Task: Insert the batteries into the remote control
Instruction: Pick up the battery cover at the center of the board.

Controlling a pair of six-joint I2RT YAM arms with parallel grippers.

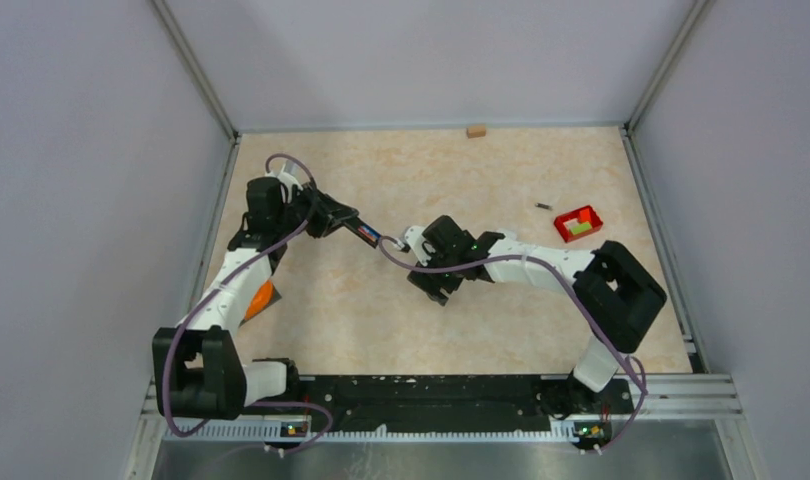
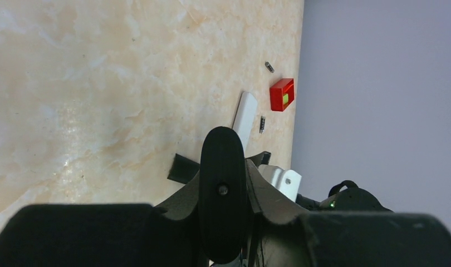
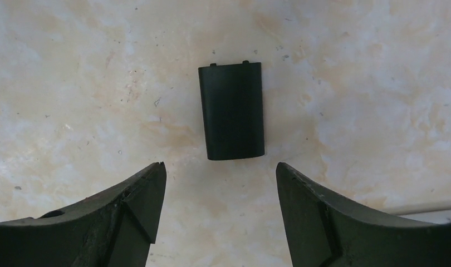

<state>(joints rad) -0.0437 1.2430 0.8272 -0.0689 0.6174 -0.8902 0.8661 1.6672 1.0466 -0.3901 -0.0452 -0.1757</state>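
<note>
Near: left gripper (image 1: pixel 343 221) clamped tight on remote control (image 2: pixel 223 183), left of centre in top view. Right gripper (image 3: pixel 219 169) jaws wide, empty, over battery cover (image 3: pixel 232 110); cover flat on table (image 1: pixel 461 180), just ahead of fingertips, no contact.

Far: dark battery (image 2: pixel 262 123) loose, right of centre in left wrist view; second battery (image 1: pixel 543 206) upper right of top view, near red tray (image 1: pixel 578 223).

Risk: thin flat cover, pads likely skid or shove it away. Fitting it before the cells would block loading
</note>
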